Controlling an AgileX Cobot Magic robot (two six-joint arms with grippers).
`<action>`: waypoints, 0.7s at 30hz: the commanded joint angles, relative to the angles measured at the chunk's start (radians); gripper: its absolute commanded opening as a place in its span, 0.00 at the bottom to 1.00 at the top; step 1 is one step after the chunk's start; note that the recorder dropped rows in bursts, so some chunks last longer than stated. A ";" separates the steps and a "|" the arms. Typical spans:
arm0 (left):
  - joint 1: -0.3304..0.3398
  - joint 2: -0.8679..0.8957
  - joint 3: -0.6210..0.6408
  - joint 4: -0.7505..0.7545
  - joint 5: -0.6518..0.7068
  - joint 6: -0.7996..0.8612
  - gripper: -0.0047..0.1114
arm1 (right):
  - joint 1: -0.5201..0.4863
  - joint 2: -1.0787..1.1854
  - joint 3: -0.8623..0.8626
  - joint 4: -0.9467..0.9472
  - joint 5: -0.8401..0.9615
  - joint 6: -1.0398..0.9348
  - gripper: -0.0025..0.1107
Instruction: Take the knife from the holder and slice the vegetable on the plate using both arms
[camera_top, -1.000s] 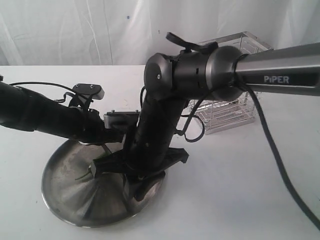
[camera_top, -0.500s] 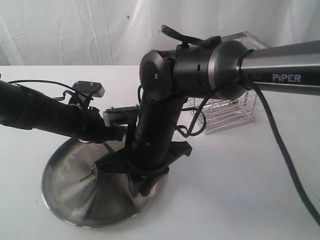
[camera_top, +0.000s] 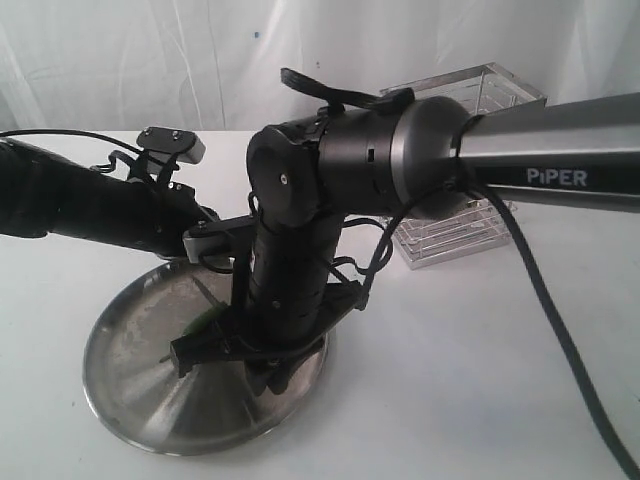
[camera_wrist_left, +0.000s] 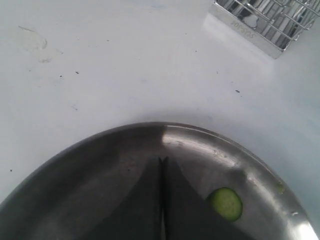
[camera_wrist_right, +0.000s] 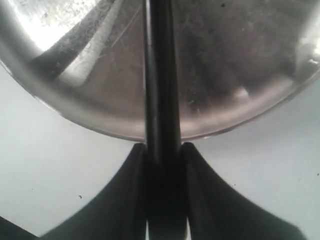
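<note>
Right end effector (camera_wrist_right: 162, 152) clamps the knife (camera_wrist_right: 161, 75); left end effector (camera_wrist_left: 162, 162) is closed, empty. Better to steady the vegetable (camera_top: 203, 321) before pressing down.

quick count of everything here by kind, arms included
plate: 1
wire holder: 1
knife: 1
vegetable: 1, a cut slice showing
robot arms: 2, left arm and right arm
total: 6
</note>
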 joint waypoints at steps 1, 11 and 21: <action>0.003 -0.013 0.001 0.012 0.051 -0.001 0.04 | 0.002 -0.008 0.002 -0.046 -0.009 0.036 0.02; 0.003 0.027 0.022 0.026 0.048 -0.004 0.04 | 0.002 -0.008 0.053 -0.021 -0.064 0.037 0.02; 0.003 0.033 0.022 0.026 0.020 -0.004 0.04 | 0.002 -0.008 0.053 -0.003 -0.052 0.022 0.02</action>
